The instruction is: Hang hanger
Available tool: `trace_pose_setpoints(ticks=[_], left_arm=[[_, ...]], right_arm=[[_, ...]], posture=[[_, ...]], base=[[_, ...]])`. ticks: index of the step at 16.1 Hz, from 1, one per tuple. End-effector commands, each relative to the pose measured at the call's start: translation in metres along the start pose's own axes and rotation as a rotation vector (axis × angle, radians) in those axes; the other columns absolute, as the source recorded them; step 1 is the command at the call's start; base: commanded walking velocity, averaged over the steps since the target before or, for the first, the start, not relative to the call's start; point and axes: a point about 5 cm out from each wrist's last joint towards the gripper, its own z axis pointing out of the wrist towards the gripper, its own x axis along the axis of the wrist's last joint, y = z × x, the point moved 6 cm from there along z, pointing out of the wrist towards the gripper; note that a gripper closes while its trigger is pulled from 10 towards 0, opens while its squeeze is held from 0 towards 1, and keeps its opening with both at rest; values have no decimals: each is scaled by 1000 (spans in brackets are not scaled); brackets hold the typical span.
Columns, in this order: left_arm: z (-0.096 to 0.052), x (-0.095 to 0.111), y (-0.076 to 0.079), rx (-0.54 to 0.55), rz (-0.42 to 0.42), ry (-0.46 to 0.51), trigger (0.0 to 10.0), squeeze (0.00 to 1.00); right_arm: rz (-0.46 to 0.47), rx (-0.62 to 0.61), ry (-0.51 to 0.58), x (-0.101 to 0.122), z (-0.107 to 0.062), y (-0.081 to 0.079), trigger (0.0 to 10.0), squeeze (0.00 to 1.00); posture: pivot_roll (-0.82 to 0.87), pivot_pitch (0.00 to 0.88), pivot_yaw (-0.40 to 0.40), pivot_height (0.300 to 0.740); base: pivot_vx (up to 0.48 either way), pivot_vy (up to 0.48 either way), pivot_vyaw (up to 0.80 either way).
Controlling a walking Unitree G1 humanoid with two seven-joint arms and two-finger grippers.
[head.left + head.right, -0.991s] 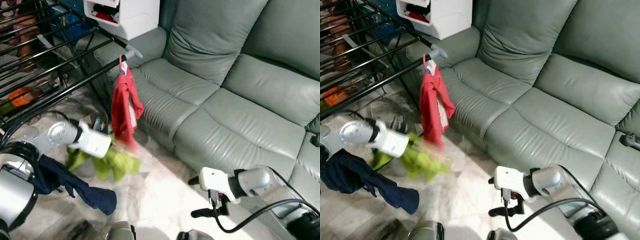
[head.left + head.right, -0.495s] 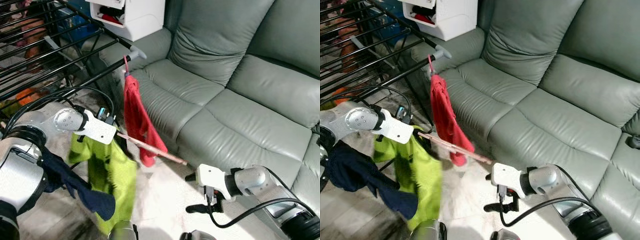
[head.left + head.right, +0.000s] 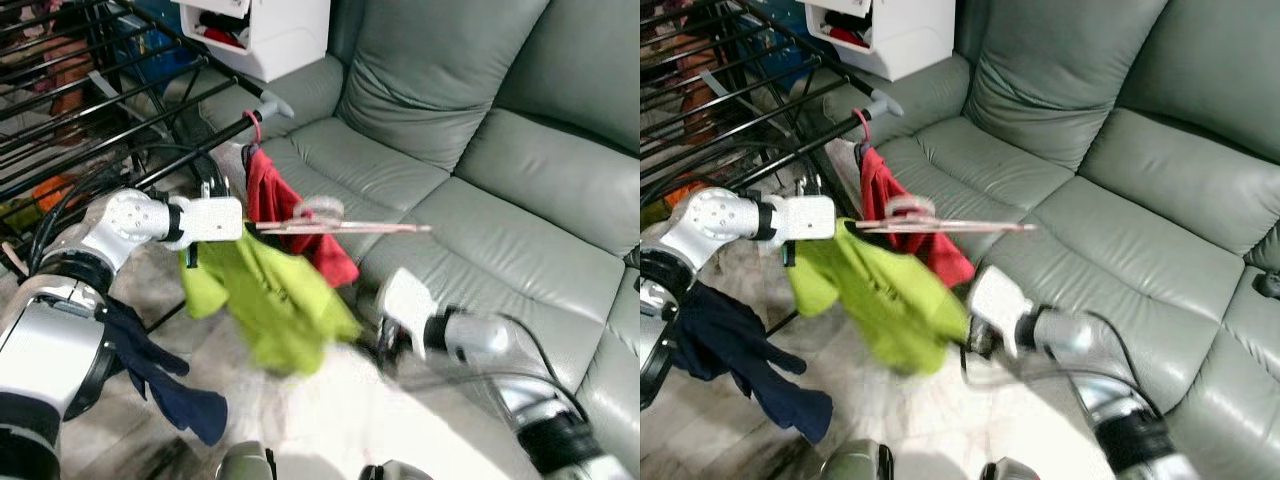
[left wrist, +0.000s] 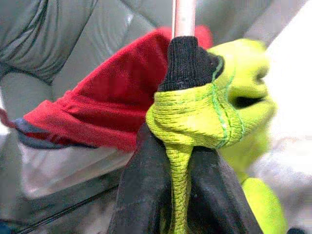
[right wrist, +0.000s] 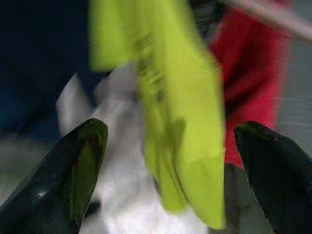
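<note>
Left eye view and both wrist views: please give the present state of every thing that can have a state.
Left gripper: shut on green shirt.
Pink hanger: lifted, roughly level, carrying the green shirt.
Red garment: hanging on drying rack.
Right gripper: jaws open, empty, blurred.
Dark cloth: hanging behind left arm.

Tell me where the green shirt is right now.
The green shirt hangs on a pink hanger held by the left gripper, just in front of the red garment, left of the sofa.
</note>
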Motion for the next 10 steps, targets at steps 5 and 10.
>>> trace_pose_setpoints(ticks=[5,10], left_arm=[[-1,25,-13,59,-18,136,0,0],[6,58,-34,192,-263,353,0,0]], right_arm=[[378,-286,40,-12,-1,37,10000,0],[519,-409,29,-19,-2,48,10000,0]], posture=[[-29,38,37,740],[-35,36,42,740]], base=[[0,0,0],[0,0,0]])
